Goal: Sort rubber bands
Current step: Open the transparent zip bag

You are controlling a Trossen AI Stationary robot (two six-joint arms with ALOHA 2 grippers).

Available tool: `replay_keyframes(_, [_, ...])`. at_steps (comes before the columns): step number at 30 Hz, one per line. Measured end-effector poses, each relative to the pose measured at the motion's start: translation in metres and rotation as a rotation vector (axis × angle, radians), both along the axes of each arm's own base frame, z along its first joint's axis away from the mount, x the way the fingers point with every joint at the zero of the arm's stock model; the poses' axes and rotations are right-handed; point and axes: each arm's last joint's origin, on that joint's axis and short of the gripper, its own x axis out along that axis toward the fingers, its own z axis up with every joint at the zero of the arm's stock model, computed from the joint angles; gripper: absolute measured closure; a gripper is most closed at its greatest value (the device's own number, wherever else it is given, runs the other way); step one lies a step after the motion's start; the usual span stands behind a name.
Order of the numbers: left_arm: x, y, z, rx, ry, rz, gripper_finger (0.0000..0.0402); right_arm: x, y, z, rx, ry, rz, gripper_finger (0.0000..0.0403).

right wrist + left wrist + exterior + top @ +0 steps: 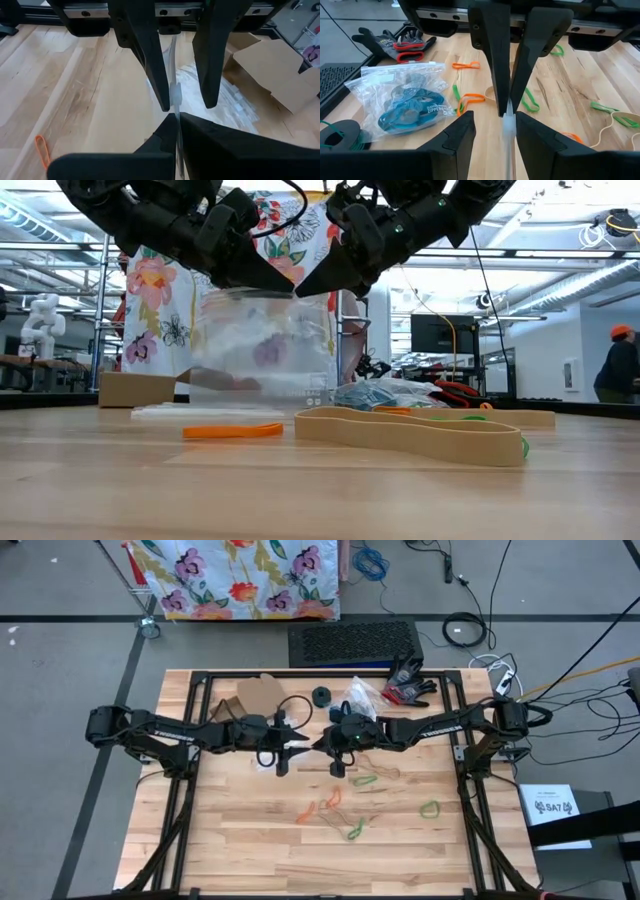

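Note:
Rubber bands lie loose on the wooden table: orange (pixel 335 797), green (pixel 430 808) and tan (pixel 410 435) loops, near of the grippers. Both grippers meet above the table's middle over a clear plastic bag (pixel 265 345). My right gripper (pixel 176 120) is shut on the bag's top edge. My left gripper (pixel 496 122) faces it from the table's left, open, one finger on each side of that same edge. I cannot tell whether a finger touches the bag. My right gripper pinches the clear bag's top edge (pixel 175 97) between its two fingers. It comes from the table's right, slanting downward. The bag hangs upright below the fingers (pixel 340 265). I cannot tell whether its bottom rests on the table.
A second clear bag with blue contents (pixel 405 107) lies at the far middle, next to black-and-red gloves (pixel 408 685). A small dark spool (pixel 321 696) lies at the far middle, and cardboard pieces (pixel 255 695) lie at the far left. Bare wood lies toward the near edge.

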Motion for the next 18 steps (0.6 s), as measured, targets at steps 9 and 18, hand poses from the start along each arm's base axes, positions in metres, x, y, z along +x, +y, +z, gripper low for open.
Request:
replay_keyframes(9, [0.0,0.0,0.0,0.0,0.0,-0.001,0.03,0.0,-0.0001,0.0,-0.001,0.0,-0.001,0.0403])
replay_keyframes(18, [0.0,-0.0002,0.0,-0.002,0.0,-0.005,0.0338,0.0,-0.0003,0.0,-0.001,0.0,-0.002,0.0403])
